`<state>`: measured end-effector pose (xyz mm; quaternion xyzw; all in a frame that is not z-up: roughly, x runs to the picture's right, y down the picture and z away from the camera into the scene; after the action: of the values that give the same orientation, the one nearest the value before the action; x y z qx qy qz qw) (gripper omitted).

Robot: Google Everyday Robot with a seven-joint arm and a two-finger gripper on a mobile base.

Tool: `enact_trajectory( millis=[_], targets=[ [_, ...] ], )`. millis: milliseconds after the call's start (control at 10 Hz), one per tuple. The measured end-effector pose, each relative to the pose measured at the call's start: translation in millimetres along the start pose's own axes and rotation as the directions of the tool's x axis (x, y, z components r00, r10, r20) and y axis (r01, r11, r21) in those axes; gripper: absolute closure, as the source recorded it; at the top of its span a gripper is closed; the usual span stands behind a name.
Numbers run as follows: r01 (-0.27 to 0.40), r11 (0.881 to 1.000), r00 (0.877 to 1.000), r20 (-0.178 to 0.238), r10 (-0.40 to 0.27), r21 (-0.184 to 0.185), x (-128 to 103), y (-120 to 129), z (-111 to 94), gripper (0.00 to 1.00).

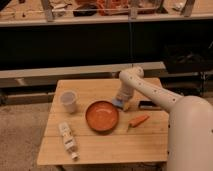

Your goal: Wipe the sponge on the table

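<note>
Behind the table [100, 145] runs a long grey shelf [60, 71], with dark space above it. On the left part of the wooden planks stands a clear cup [68, 101], and in front of it a small bottle [67, 140] lies on its side. In the middle sits the orange bowl [102, 116]. Just right of the bowl's far rim, the gripper [122, 100] is down at the table top. Its fingers are together on the sponge [118, 103], as far as I can judge, and the light-blue pad shows at its tip against the wood. Further right lie a carrot [139, 120], near the front, and a black bar [149, 105], near the arm.

The step in hand looks like the wiping stroke itself. To do it well, I think the pad should be pressed flat and lightly, so that it slides and does not fold or slip out. The free wood around it is narrow. The strokes should therefore be short and run along the planks, away from the bowl's rim and stopping before the black bar. A push on either could move it.
</note>
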<state>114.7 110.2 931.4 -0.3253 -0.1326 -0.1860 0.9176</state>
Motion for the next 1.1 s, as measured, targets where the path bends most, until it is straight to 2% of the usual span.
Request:
enact_trajectory(
  millis=[600,1100],
  targets=[
    [0.053,0.999,0.999,-0.003,-0.053,-0.014,-10.3,9.1,-0.4,1.00],
    [0.071,0.997,0.998,-0.002,-0.071,-0.019,-14.4,15.5,-1.5,1.00]
  ],
)
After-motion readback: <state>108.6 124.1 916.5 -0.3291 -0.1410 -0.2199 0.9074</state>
